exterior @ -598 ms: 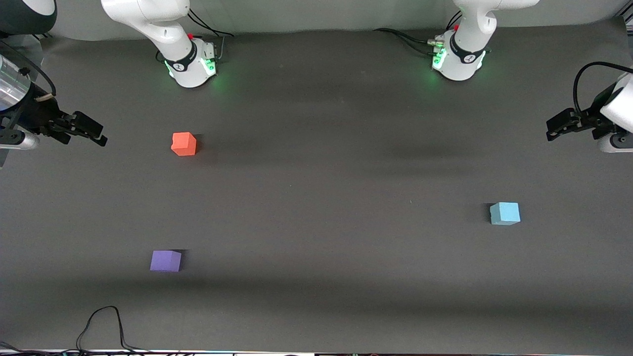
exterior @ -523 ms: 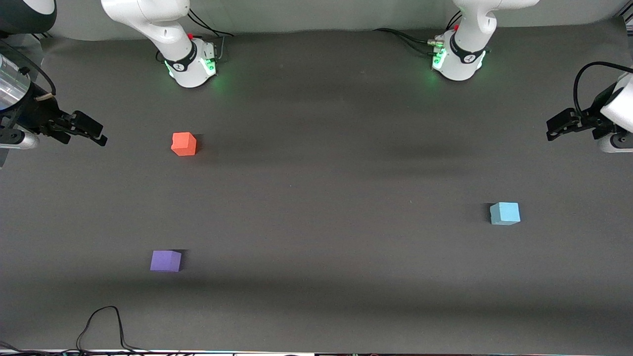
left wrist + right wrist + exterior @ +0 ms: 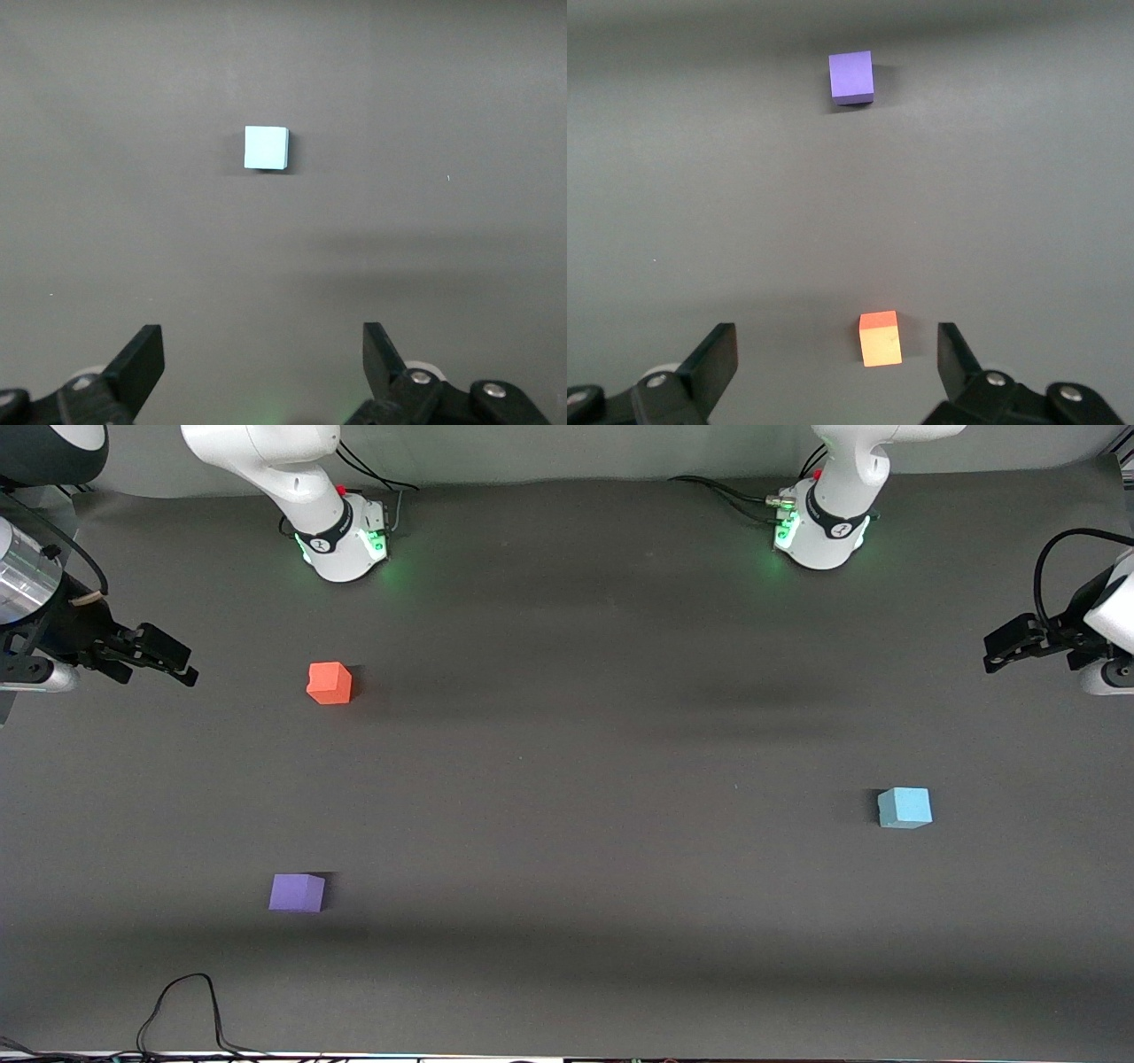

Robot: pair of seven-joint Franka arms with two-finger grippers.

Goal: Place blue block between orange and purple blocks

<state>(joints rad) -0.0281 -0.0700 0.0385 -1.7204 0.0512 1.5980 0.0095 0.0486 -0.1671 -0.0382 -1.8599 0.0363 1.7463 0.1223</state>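
The blue block (image 3: pixel 904 808) sits flat on the dark grey worktop (image 3: pixel 585 779) toward the left arm's end, well apart from everything else, with bare mat on all its sides. In the left wrist view it (image 3: pixel 266 147) lies square to the camera, its edges crisp, open surface all around it.

The orange block (image 3: pixel 330 683) and the purple block (image 3: pixel 297 892) stand toward the right arm's end, the orange one farther from the front camera, the purple one nearer to it. A wide strip of bare worktop lies between them, and a longer stretch separates both from the blue block. The right wrist view shows the orange block (image 3: pixel 881 337) and the purple block (image 3: pixel 851 76) with clear mat between.

The left gripper (image 3: pixel 1005 646) hangs over the worktop's edge at its own end, jaws apart and holding nothing. The right gripper (image 3: pixel 164 660) hangs over the edge at its end, jaws likewise apart and empty.

A black cable (image 3: pixel 182 1010) loops on the worktop's edge nearest the front camera.
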